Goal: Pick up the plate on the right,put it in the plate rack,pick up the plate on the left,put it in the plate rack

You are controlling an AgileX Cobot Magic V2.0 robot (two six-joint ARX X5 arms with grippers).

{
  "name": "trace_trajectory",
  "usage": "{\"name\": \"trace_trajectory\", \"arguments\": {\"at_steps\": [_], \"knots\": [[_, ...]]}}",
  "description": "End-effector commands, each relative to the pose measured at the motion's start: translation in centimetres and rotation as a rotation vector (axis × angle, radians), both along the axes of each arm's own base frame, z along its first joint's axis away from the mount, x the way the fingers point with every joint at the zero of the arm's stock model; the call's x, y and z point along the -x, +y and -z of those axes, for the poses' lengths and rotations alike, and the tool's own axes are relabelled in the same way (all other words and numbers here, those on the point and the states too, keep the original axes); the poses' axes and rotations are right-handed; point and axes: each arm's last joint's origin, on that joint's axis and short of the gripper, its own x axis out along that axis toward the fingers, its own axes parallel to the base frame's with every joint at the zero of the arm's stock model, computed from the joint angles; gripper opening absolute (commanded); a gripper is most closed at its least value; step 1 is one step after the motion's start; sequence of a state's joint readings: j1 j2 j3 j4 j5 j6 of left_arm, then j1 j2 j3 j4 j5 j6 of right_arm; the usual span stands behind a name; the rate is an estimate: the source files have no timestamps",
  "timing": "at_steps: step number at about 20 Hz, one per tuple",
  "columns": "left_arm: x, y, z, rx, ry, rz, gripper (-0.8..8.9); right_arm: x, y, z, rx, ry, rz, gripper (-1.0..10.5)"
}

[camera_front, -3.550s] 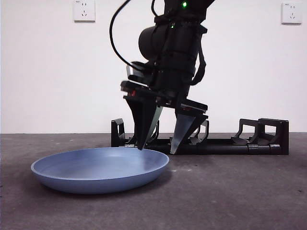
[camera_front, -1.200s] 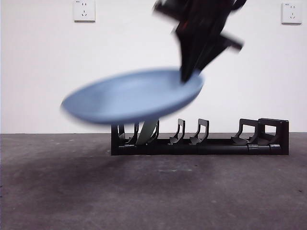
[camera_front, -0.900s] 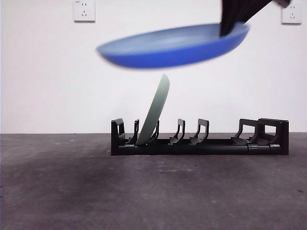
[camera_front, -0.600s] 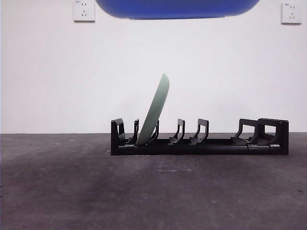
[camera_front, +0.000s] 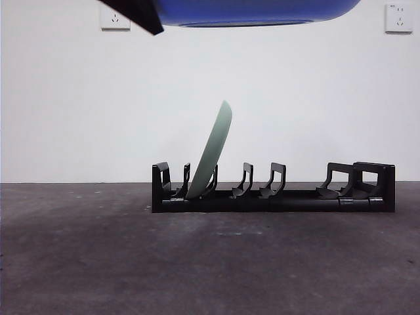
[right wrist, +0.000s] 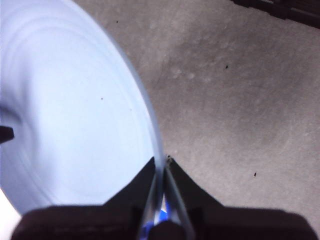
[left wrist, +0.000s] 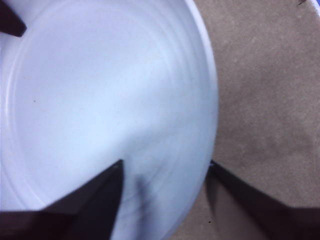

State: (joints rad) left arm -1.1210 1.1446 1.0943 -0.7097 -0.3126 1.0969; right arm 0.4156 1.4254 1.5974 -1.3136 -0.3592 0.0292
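The blue plate (camera_front: 256, 13) is held high above the plate rack (camera_front: 295, 200), well clear of it, and only its underside is seen at the upper edge of the front view. Its rim is pinched by the right claw (right wrist: 162, 167), whose two black jaws are pressed together on the thin edge. The left claw (left wrist: 166, 164) is spread around the rim on the opposite side, with one jaw placed over the plate's inner face and the other outside the rim; no squeeze on the plate can be made out there. In the front view a black tip (camera_front: 134, 13) is seen beside one end of the blue plate, above and beyond the rack's blocky end. A pale green plate (camera_front: 213, 147) is lodged between the dividers near that same end of the rack and is tilted toward the rack's middle. The rack is set on the dark grey surface (camera_front: 210, 262).
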Motion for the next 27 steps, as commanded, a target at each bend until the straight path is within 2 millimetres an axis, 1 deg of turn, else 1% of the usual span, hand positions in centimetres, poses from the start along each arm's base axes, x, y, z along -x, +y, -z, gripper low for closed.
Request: {"name": "trace_trajectory", "arguments": {"at_steps": [1, 3, 5, 15, 19, 20, 22, 24, 27], "knots": [[0.2, -0.2, 0.1, 0.006, 0.002, 0.004, 0.20, -0.2, -0.2, 0.1, -0.005, -0.001, 0.002, -0.1], [0.3, -0.2, 0.1, 0.015, 0.010, -0.001, 0.19, -0.3, -0.2, 0.1, -0.005, -0.001, 0.004, -0.1], [0.4, -0.3, 0.1, 0.016, 0.011, 0.005, -0.13, -0.3, -0.3, 0.1, -0.005, 0.000, 0.006, -0.1], [0.9, -0.5, 0.2, 0.007, 0.019, 0.035, -0.08, -0.5, -0.5, 0.1, -0.002, -0.015, 0.014, -0.1], [1.1, -0.5, 0.2, 0.025, 0.041, 0.041, -0.08, -0.6, -0.4, 0.0, -0.005, -0.034, 0.005, 0.2], [1.1, -0.6, 0.2, 0.040, 0.060, 0.042, -0.08, -0.6, -0.4, -0.1, -0.009, -0.046, 0.006, 0.7], [1.2, -0.6, 0.2, 0.064, 0.095, 0.044, -0.08, -0.5, -0.5, -0.5, -0.023, -0.077, 0.006, 2.1], [1.2, -0.7, 0.2, 0.085, 0.117, 0.041, -0.08, -0.3, -0.6, -1.2, -0.037, -0.133, 0.011, 3.3], [1.2, -1.0, 0.0, 0.137, 0.143, 0.036, -0.08, 0.4, -1.0, -2.6, -0.040, -0.235, 0.035, 3.5]]}}
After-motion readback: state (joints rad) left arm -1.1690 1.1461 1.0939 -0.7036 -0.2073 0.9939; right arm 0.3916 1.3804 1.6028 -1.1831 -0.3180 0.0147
